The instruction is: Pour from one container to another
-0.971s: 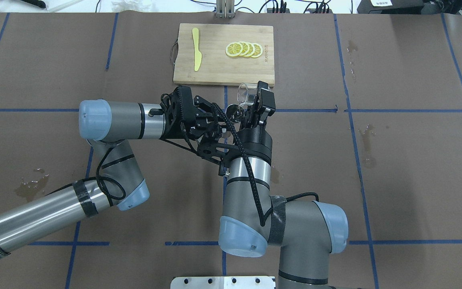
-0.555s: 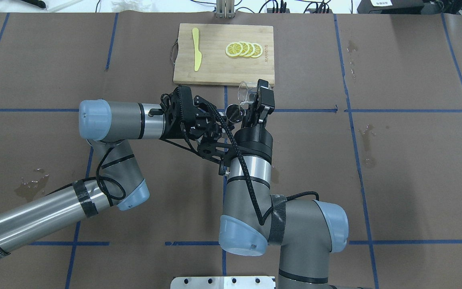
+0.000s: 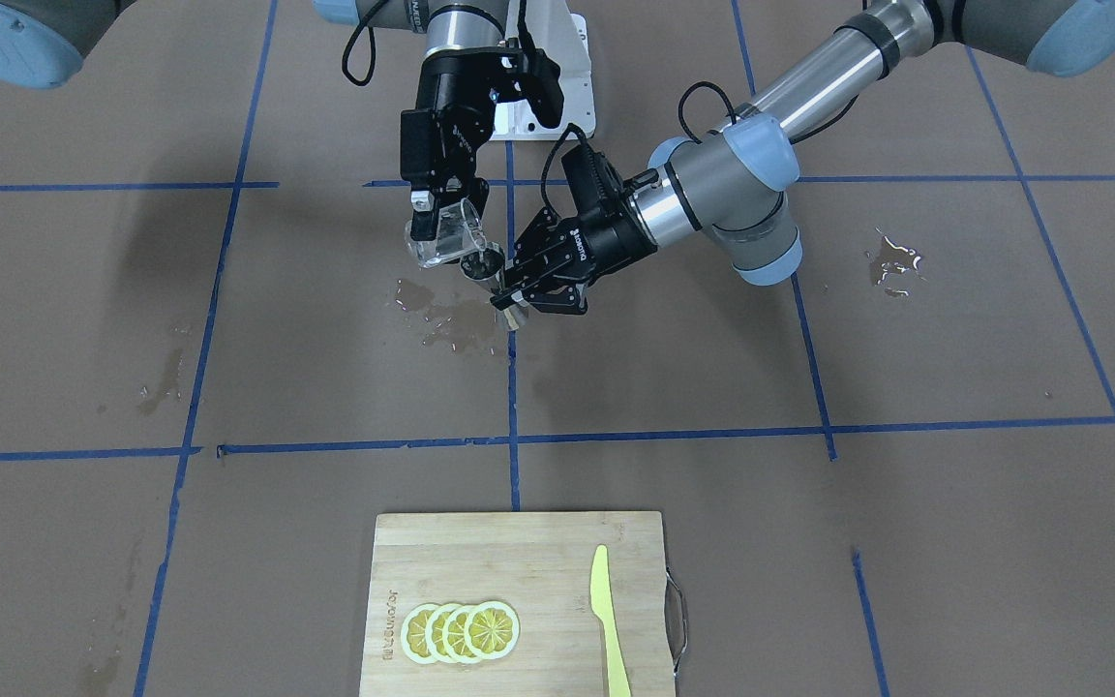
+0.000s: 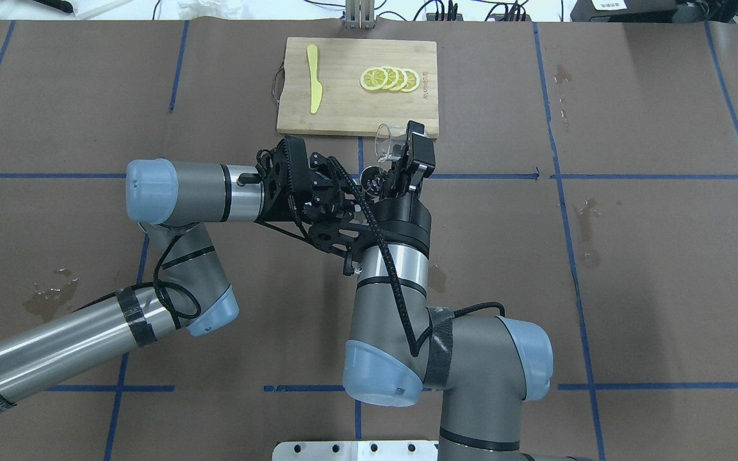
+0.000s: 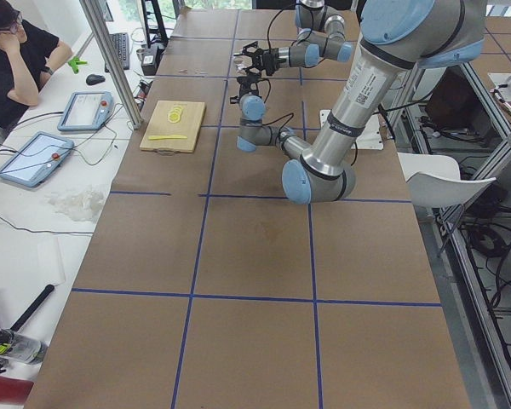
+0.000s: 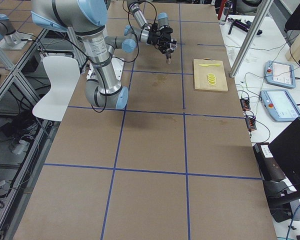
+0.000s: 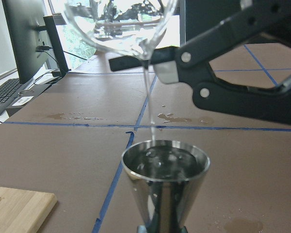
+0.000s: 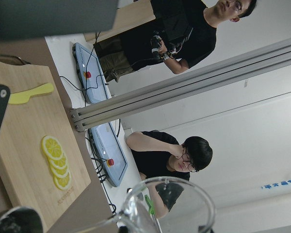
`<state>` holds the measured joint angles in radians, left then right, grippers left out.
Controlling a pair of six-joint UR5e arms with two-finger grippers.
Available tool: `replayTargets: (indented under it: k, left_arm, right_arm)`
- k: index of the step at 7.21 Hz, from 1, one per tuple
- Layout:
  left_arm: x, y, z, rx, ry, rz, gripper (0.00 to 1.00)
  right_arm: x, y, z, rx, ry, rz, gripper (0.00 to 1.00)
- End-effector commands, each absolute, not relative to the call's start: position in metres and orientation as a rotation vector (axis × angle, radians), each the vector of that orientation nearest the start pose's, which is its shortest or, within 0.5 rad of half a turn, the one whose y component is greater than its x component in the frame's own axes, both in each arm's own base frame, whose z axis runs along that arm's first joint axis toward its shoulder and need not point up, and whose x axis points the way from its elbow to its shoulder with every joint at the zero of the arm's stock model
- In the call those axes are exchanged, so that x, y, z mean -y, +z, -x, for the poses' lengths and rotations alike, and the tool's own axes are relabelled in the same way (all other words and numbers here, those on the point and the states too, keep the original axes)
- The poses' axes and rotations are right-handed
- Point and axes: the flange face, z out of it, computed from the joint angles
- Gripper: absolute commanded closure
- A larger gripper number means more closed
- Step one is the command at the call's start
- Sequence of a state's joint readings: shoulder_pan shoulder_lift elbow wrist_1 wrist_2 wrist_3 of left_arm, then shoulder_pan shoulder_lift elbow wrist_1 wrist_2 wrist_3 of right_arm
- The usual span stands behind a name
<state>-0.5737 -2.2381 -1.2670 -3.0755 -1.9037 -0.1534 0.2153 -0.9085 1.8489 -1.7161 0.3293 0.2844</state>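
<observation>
brown paper with blue tape lines covers the table [image 4: 631, 256], and both vessels hang above its middle, clear of the surface. nearest the robot, the jigger [image 7: 165, 184] stands upright in the left gripper [image 3: 519, 290]. its jaws are pinched on the narrow waist, and the top cone opens upward with liquid in it. steel like this should be light, rigid and slick. the waist is the sensible hold, since the flaring cones above and below stop it sliding through, though it could pivot there if knocked.

just beyond and above it, the tumbler [image 3: 441, 242] is tipped toward the jigger. the right gripper [image 3: 436, 208] has its jaws pressed onto the glass wall; whether they bear on rim or body i cannot tell. in the left wrist view a thin stream runs from the tumbler's lip into the jigger's mouth. glass is stiff, smooth and breakable, and slippier when wet, so i judge a firm but not crushing squeeze best, with the lip left free. the jigger's mouth is small, so a little drift would spill; wet patches [image 3: 441, 315] lie on the paper under the pair.

farther off, a cutting board [image 4: 356, 86] carries lemon slices [image 4: 389, 79] and a yellow knife [image 4: 314, 78].
</observation>
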Motion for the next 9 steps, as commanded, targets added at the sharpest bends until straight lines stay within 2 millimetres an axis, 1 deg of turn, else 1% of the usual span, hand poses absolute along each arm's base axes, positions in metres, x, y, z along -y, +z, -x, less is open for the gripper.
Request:
replayTargets:
  k: [1,2,3,4,5,6,9]
  left_arm:
    - [0.459,0.234,-0.525,-1.254,0.882,-1.492,1.0]
    - [0.459,0.234,-0.525,-1.255,0.882,-1.494,1.0]
    - [0.459,0.234,-0.525,-1.255,0.882,-1.494,1.0]
    - [0.459,0.234,-0.525,-1.255,0.882,-1.494,1.0]
    - [0.459,0.235,-0.525,-1.255,0.881,-1.491,1.0]
    - [0.46,0.234,-0.524,-1.255,0.879,-1.492,1.0]
    - [0.462,0.234,-0.521,-1.256,0.872,-1.492,1.0]
  right_arm:
    - [0.35,0.13,0.52,-0.223,-0.326,-1.327,1.0]
    - [0.35,0.126,0.515,-0.187,-0.312,-1.328,1.0]
    - [0.35,0.125,0.511,-0.113,-0.26,-1.348,1.0]
    - [0.35,0.134,0.509,-0.075,-0.227,-1.359,1.0]
    - [0.35,0.136,0.508,-0.035,-0.178,-1.36,1.0]
    - [0.349,0.139,0.509,-0.023,-0.176,-1.355,1.0]
    - [0.35,0.138,0.508,-0.023,-0.174,-1.355,1.0]
